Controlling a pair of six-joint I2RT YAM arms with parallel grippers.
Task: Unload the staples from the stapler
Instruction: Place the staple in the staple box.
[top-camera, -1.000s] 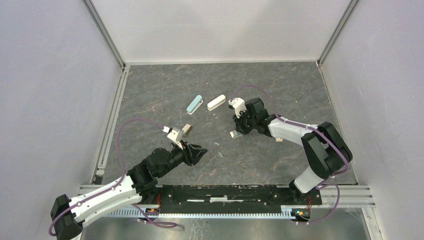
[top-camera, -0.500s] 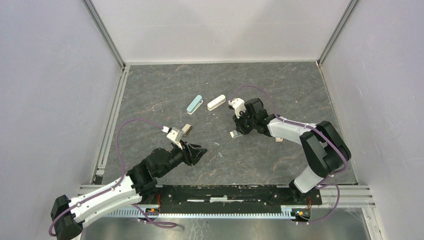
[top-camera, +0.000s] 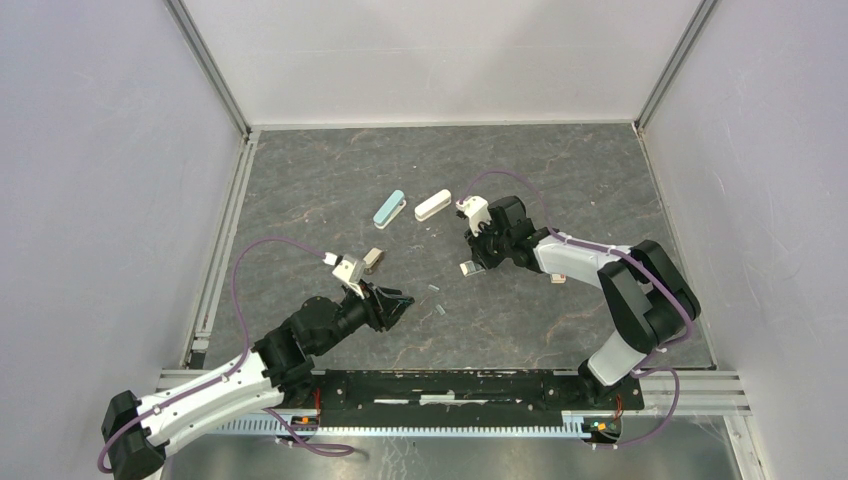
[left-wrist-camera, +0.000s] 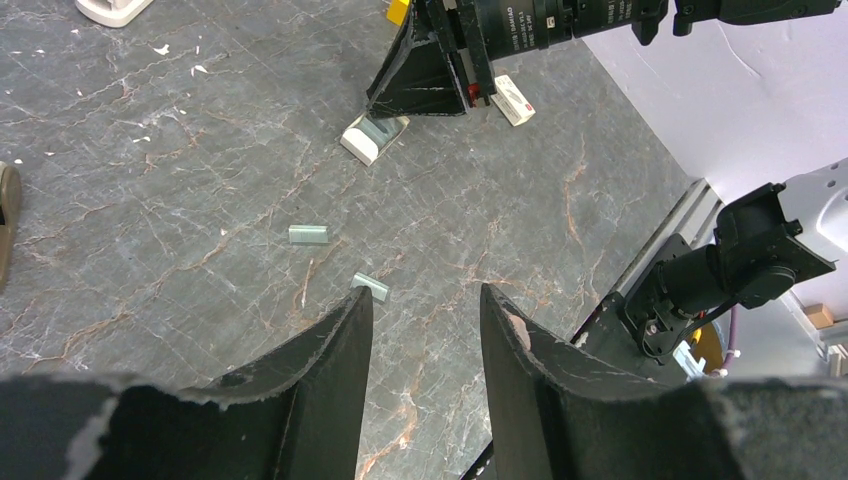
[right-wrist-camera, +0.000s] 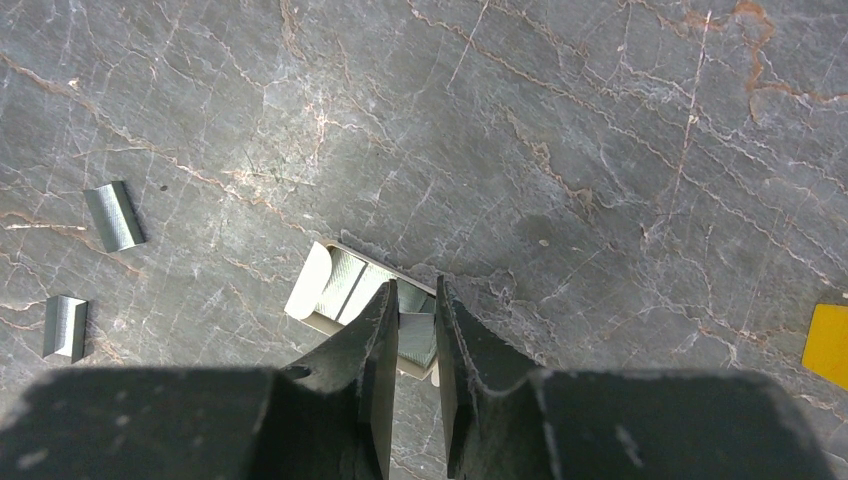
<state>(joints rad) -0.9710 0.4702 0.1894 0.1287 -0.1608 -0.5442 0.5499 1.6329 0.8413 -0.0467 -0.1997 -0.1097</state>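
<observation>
Well, my right gripper stands over the small open box, fingers nearly together; whether they pinch anything I cannot tell. My left gripper hangs spread, empty. Between it and the box lie the staples: probably light, stiff, slippery, apt to snap; pinch them across the long sides. Since a second ago, nothing much has shifted.

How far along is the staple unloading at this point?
Looks done: the staples lie loose on the table in two short strips, apart from the teal stapler and white stapler. In hand: the right gripper, jaws nearly together, is at the small open box; a grip is unclear. The left gripper hangs open, empty. Left: possibly boxing those strips.
</observation>
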